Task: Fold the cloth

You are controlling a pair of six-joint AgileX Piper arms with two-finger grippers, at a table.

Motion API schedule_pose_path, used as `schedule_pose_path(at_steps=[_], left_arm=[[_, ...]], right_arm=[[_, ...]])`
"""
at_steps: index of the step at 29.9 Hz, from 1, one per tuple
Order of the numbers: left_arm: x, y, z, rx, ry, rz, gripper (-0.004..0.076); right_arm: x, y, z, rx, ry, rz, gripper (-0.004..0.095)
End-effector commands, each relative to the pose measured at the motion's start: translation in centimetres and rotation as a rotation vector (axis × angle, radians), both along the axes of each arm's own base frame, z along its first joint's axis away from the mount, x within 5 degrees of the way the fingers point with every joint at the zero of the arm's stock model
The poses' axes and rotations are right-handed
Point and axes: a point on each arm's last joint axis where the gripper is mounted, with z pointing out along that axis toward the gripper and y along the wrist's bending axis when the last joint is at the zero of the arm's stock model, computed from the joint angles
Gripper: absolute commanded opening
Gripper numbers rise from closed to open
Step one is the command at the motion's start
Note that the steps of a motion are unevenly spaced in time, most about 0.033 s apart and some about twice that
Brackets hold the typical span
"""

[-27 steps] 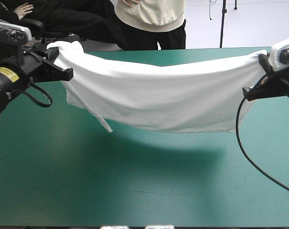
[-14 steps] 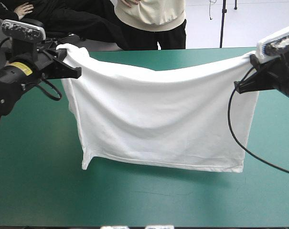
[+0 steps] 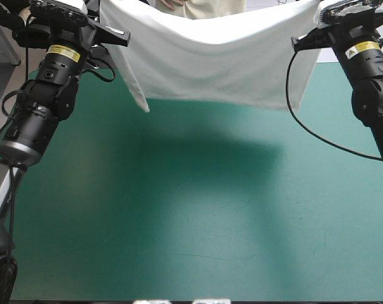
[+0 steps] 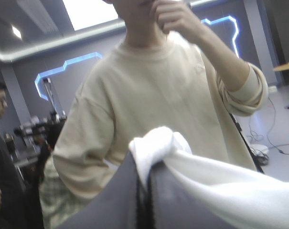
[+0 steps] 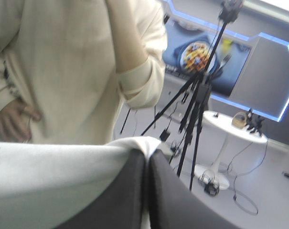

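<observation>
The near part of the table [image 3: 191,253] shows only its bare teal-green cover. In the earlier high views the garment's hem hung low toward this area; it is now drawn up and away, and only a broad shadow [image 3: 197,158] lies on the cover beneath it. Farther out, the T-shirt [image 3: 216,63] hangs in the air over the far part of the table, clear of the cover, as 1 white sheet between the 2 arms. Both arms stand higher than just before. The upper edge dips between the 2 held corners, the lower edge runs nearly level, and 1 loose corner points down beside the left arm. Shallow creases run from each held corner, and no fold is formed. At the far left corner, the left gripper [image 3: 115,37] pinches a bunched knob of fabric, its black fingers [image 4: 120,200] meeting in 1 arch on the cloth. At the far right corner, the right gripper [image 3: 303,42] clamps the sheet in the same way. Assessment: the lift spreads and straightens the garment. This step prepares it for laying flat, and folding proper is not yet begun.
</observation>
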Motion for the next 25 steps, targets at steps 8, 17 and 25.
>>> schedule_pose_path(at_steps=[8, 17, 25], left_arm=[[3.6, 3.7, -4.3, -0.224, 0.073, 0.147, -0.0017], [4.2, 6.1, -17.2, -0.331, 0.469, 0.270, -0.0017], [0.9, 5.0, -19.9, -0.287, 0.585, 0.241, -0.0017]], right_arm=[[3.4, 0.0, -2.6, -0.002, 0.014, -0.018, -0.0018], [4.8, 0.3, -14.9, 0.038, 0.374, -0.015, -0.0018], [-0.2, -0.1, -17.9, 0.100, 0.513, -0.012, -0.0017]])
